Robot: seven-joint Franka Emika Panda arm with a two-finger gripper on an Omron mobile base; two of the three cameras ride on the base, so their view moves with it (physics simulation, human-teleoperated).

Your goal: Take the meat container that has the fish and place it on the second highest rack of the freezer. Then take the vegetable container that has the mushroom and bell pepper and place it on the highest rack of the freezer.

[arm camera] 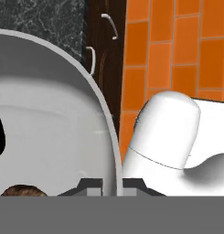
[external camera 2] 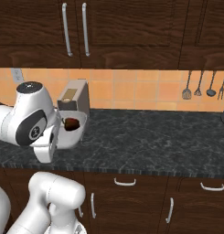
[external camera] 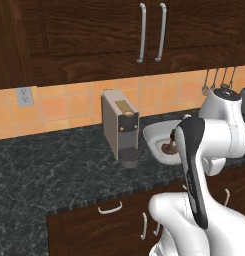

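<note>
Room around my end effector was tight on one side and free on the other. Its two dark fingertips stood either side of the thick rim of the vegetable container, pinched narrow on that wall, so I held the container by its edge. The container's pale hollow spread away from the tips on one side, with the mushroom lying close beside them at the bottom of the hollow. On the other side of the tips sat only my own white links, and past them the orange tiled floor.

From the left base view, the vegetable container appeared above the dark marble table, just inside its front edge, with the brown mushroom in it. A small red thing, perhaps the bell pepper, showed in the right base view; I could not tell whether the container touched the table or hung clear of it.

Nearest obstacle was the beige coffee machine, standing just beside the container on the side away from my arm, almost touching its rim. Behind both rose the tiled wall, then the dark wooden cupboards overhead. Hanging utensils were well apart, far along the wall. The long stretch of table beyond the container lay open, and the front edge dropped to drawers below.
</note>
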